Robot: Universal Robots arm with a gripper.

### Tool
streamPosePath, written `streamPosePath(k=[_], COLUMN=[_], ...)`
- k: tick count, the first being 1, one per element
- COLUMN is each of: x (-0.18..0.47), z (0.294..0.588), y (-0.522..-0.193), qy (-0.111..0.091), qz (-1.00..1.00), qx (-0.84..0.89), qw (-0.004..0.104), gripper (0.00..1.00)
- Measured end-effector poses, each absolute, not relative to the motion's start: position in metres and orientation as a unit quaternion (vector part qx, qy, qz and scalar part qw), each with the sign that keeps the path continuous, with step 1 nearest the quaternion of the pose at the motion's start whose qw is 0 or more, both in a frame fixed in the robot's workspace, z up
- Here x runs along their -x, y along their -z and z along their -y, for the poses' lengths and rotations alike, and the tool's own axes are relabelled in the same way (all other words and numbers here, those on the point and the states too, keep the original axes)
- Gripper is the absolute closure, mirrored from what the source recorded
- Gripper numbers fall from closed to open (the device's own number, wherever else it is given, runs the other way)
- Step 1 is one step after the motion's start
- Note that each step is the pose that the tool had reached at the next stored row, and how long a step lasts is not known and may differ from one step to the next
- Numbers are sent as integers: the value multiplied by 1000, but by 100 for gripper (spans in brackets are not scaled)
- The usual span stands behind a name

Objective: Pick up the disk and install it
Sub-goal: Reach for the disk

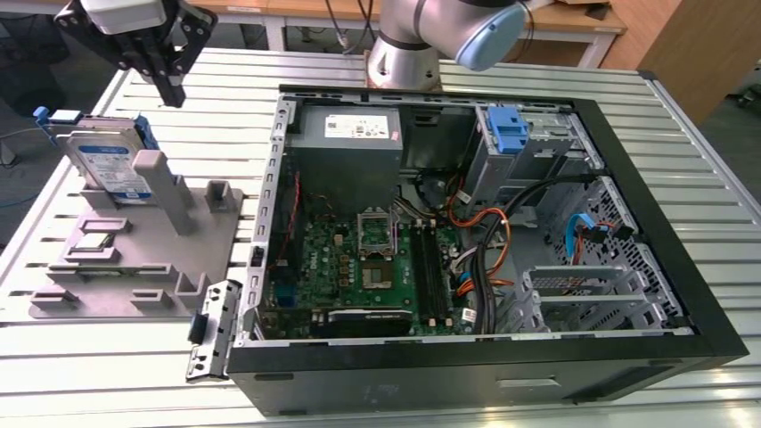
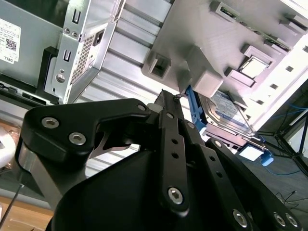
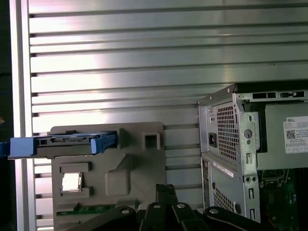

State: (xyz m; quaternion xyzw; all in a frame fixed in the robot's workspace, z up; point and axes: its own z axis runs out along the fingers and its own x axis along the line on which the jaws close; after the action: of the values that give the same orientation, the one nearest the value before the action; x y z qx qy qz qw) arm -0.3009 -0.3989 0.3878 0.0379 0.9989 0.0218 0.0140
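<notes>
The arm (image 1: 407,53) is a silver-grey metal tube with thick rounded joints, one of them closed by a pale blue-grey cap (image 1: 490,37). At its wrist sits a light grey box (image 1: 125,12), and beneath that the matt black gripper (image 1: 174,93). In the second wrist view the gripper shows a smooth rounded body (image 2: 120,202), flat black link bars (image 2: 82,125) pinned with silver hex-socket screws (image 2: 175,194), a narrow finger bar (image 2: 172,139) drilled with a row of small holes, and a brushed grey metal plate (image 2: 32,180) at one side
</notes>
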Motion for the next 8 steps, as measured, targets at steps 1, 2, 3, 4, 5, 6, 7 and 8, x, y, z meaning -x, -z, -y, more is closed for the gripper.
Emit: streamPosePath(k=[1, 2, 3, 4, 5, 6, 7, 8], x=[302, 303, 304, 304, 304, 304, 304, 304], z=[399, 399, 399, 399, 399, 399, 399, 399], y=[-388, -388, -388, -388, -388, -388, -388, -388], qy=[-22, -22, -22, -22, -22, -22, -22, -22], qz=[-999, -999, -999, -999, -999, -999, -999, -999], qx=[-38, -38, -38, -38, -38, -38, -38, -38], qw=[14, 14, 14, 14, 14, 14, 14, 14], gripper=[90, 90, 90, 90, 90, 90, 90, 90])
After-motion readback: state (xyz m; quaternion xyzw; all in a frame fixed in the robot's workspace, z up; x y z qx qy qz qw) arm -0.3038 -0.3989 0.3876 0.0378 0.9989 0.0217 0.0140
